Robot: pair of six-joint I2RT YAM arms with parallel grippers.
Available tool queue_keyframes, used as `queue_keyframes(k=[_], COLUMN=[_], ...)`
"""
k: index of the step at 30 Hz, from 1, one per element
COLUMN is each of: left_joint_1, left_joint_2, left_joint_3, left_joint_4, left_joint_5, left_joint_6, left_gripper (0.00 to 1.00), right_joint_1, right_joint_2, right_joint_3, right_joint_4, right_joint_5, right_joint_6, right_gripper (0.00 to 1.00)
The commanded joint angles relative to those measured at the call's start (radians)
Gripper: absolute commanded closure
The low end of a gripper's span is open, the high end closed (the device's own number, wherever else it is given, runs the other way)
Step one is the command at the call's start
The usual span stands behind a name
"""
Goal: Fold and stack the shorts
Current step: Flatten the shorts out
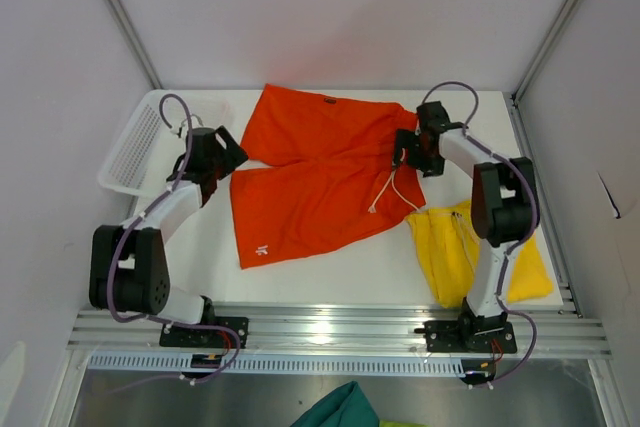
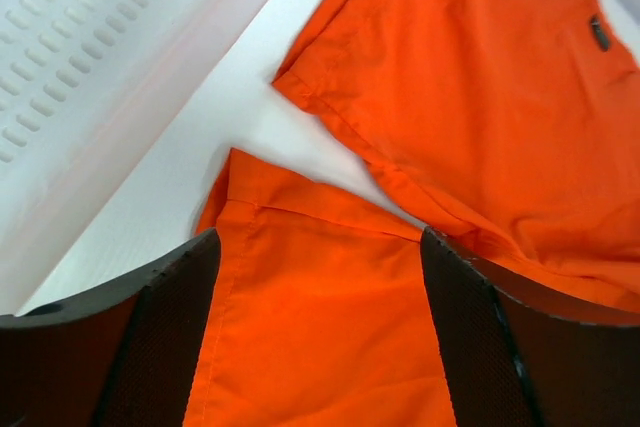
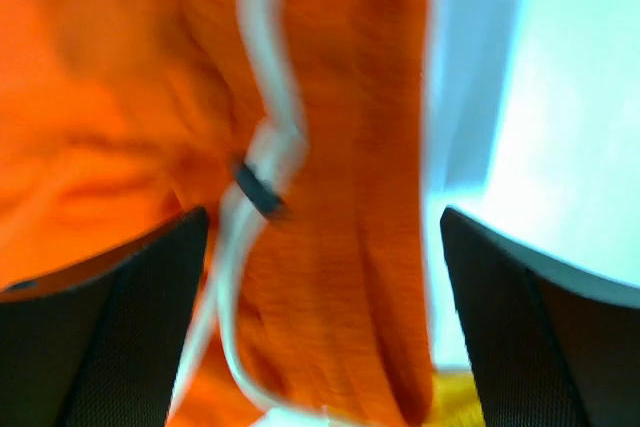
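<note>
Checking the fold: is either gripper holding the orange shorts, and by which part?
Nothing is held; the left gripper and right gripper both stand open over the orange shorts.

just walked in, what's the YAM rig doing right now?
Both arms are at the orange shorts, which lie spread flat mid-table, not yet folded. The left gripper is open over the leg hems on the left side. The right gripper is open over the waistband, by the white drawstring. Neither is holding fabric. The yellow shorts lie crumpled beside the right arm.
</note>
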Motion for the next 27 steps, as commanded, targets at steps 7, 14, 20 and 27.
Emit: queue_keyframes(k=[7, 14, 20, 27], left_joint_1=[-0.038, -0.104, -0.116, -0.119], left_joint_2=[-0.222, -0.441, -0.63, -0.707], left_joint_3=[-0.046, -0.224, -0.346, -0.403], left_joint_4=[-0.08, -0.135, -0.193, -0.244], left_joint_5=[0.111, 0.154, 0.196, 0.216], left_joint_6=[0.001, -0.006, -0.012, 0.029], left_gripper=[0.14, 0.14, 0.14, 0.14], right_joint_1=[-0.13, -0.055, 0.017, 0.042], right_joint_2=[-0.41, -0.452, -0.33, -0.161], right_joint_3=[-0.366, -0.419, -0.348, -0.212], right_joint_4=[0.238, 0.162, 0.1, 0.049], right_joint_5=[-0.26, -0.177, 0.04, 0.219], right_joint_6=[0.131, 0.08, 0.036, 0.031], right_gripper=[0.0, 0.0, 0.0, 0.01])
